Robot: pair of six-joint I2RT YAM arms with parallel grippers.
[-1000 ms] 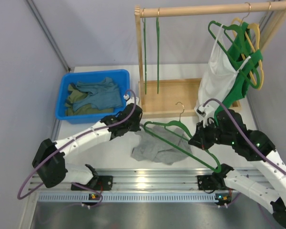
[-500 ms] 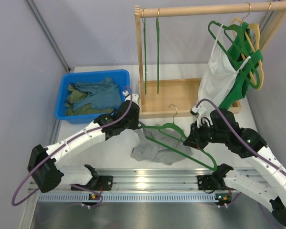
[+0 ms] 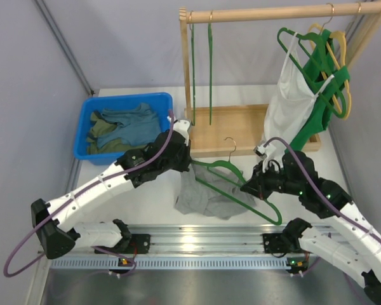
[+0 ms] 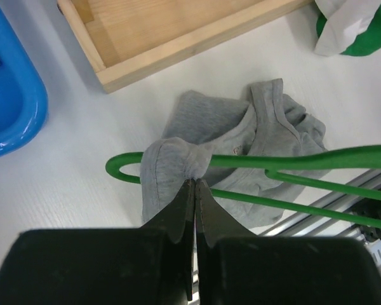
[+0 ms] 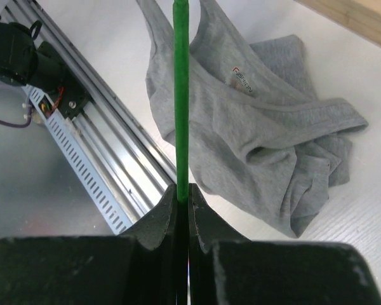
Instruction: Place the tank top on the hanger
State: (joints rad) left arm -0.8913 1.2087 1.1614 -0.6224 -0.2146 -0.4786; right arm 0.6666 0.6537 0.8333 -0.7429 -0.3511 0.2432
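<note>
The light grey tank top (image 3: 203, 196) lies crumpled on the white table between the arms. My left gripper (image 3: 189, 166) is shut on a fold of the tank top (image 4: 171, 162), which it holds lifted over the left end of the thin green hanger (image 4: 286, 159). In the right wrist view my right gripper (image 5: 183, 190) is shut on the hanger's green bar (image 5: 180, 95), with the tank top (image 5: 267, 133) spread beneath it. From above, the hanger (image 3: 225, 170) sits tilted over the cloth, its gold hook (image 3: 231, 145) pointing to the far side, and the right gripper (image 3: 246, 186) holds it on its right.
A blue bin (image 3: 82, 127) of teal and olive clothes stands at the back left. The wooden rack (image 3: 241, 127) behind carries two thin green hangers (image 3: 201, 70), a white top (image 3: 289, 101) on thick green hangers and a yellow hanger (image 3: 343, 57). An aluminium rail (image 3: 197, 240) edges the front.
My right gripper has carried the hanger to the left, toward the left gripper. The left gripper has moved a little right and farther with the grey fabric, which now sits over the hanger's end.
</note>
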